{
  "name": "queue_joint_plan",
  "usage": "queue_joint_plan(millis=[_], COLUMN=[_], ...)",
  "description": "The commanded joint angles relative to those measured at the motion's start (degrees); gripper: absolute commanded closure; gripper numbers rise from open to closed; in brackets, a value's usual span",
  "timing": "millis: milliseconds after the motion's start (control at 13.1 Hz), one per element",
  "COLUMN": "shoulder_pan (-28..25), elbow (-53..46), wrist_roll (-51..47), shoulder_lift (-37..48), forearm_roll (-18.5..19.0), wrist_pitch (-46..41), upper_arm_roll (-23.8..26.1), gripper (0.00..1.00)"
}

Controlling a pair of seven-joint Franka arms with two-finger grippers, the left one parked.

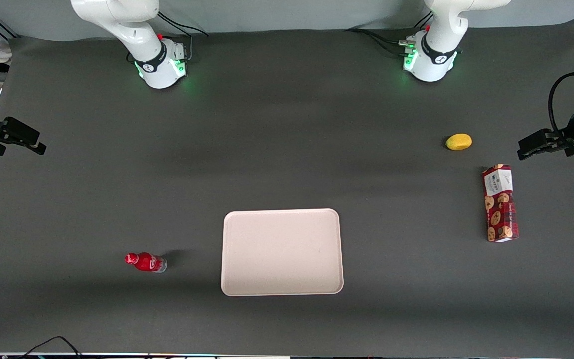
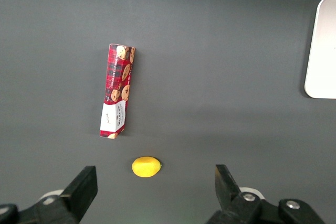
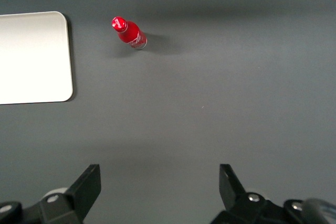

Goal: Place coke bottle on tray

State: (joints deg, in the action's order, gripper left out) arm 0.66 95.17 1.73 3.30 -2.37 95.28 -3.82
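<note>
Front view shows the small red coke bottle point(image 1: 146, 262) with red cap and clear base standing on the dark grey table point(image 1: 287, 124), near the edge closest to that camera and toward the working arm's end, apart from the large flat off-white plastic tray point(image 1: 282, 252) with rounded corners and a low rim. Nothing lies on the tray. The right arm's gripper point(image 1: 15, 137) hangs at the table's side edge at the working arm's end, well apart from the bottle; in the right wrist view its gripper point(image 3: 160, 190) has its fingers spread wide, released and holding nothing, with the bottle point(image 3: 129, 33) and tray point(image 3: 34, 59) in sight. The bottle looks light, rigid and smooth, so probably slippery and easy to tip; a hold across its red body below the cap seems safest. A long red cookie box point(image 1: 500, 203) and a small yellow lemon-like fruit point(image 1: 459, 141) lie toward the parked arm's end.
</note>
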Motion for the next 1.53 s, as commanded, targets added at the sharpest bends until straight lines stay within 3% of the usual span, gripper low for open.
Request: queue_joint_plan(millis=[0,1069,1450], shoulder_pan=[0.3,0.5,-2.1], elbow=[0.4,0.2,-3.8], wrist_roll=[1.0,1.6,1.2], shoulder_lift=[0.7,0.6,-3.5], forearm_roll=[-0.1,0.5,0.4], wrist_pitch=[0.5,-0.1,0.2], upper_arm_roll=[-0.1,-0.1,0.0], gripper=[0.00,0.00,0.00])
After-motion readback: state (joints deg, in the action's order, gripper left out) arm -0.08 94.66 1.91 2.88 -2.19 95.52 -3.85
